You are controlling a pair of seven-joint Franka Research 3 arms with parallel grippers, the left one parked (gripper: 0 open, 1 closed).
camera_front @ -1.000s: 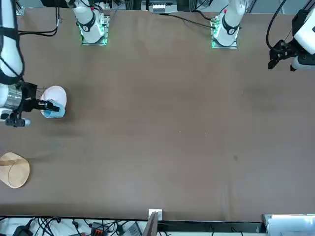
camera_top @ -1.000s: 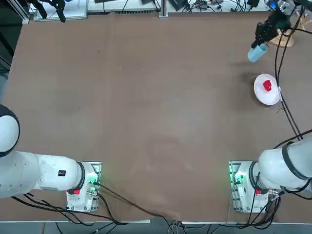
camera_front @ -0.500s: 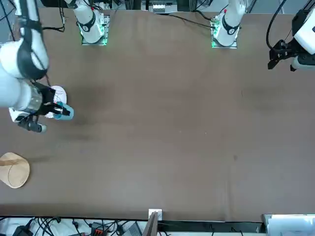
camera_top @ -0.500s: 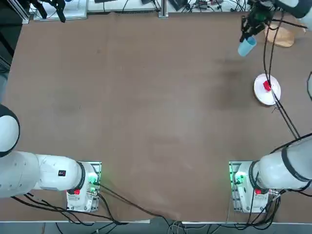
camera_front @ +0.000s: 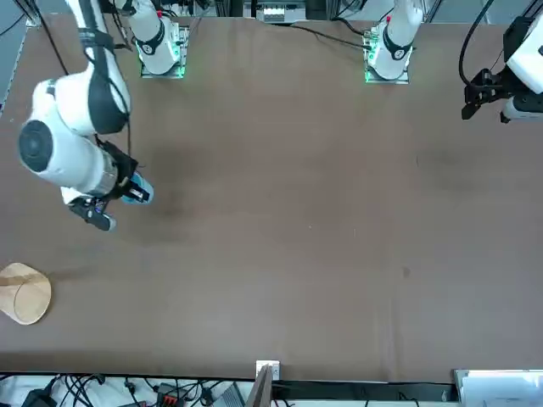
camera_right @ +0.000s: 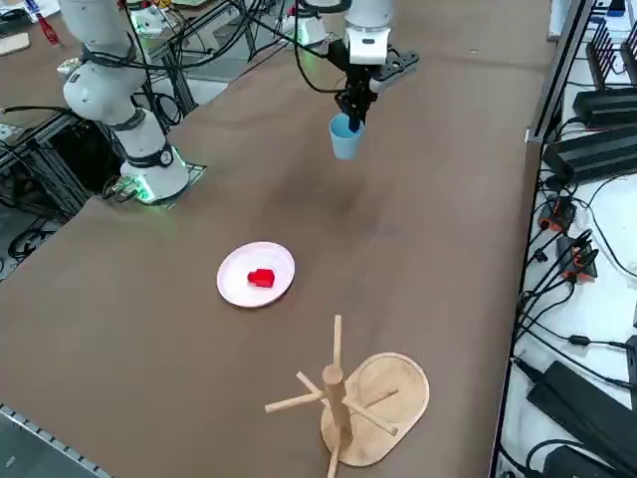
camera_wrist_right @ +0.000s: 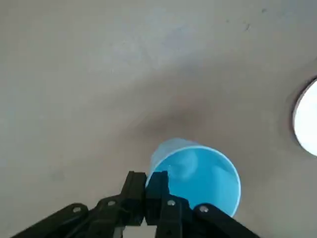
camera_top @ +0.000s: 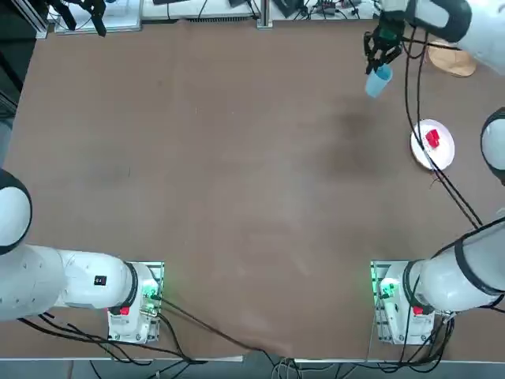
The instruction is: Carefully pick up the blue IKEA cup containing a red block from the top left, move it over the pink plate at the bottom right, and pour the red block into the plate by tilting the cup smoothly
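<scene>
1. Desk (camera_top: 221,158): broad brown top, matte and bare over most of it. Nothing lies under the cup.
2. Wooden peg stand on its oval dish (camera_right: 343,403): at the desk's far right corner, well apart from my gripper. Not part of this job.
3. Pink plate (camera_right: 256,274): small, round and glossy, near the desk's right edge. I judge it rigid and slick, so anything dropped hard could skid on it.
4. Blue IKEA cup (camera_right: 344,137): hangs in the air above the far right part of the desk, well apart from the plate, mouth up and roughly upright. Its inside looks empty in the wrist view. Thin plastic, so I judge it light and a bit springy at the rim.
5. My right gripper (camera_wrist_right: 150,187): closed tight on the cup's rim, pinching one wall between the fingers. The hold is good for tilting, but the cup could pivot if swung fast.
6. Red block (camera_right: 261,278): lies on the plate, near its middle. It is tiny and hard-edged, likely light, and needs no more handling.
</scene>
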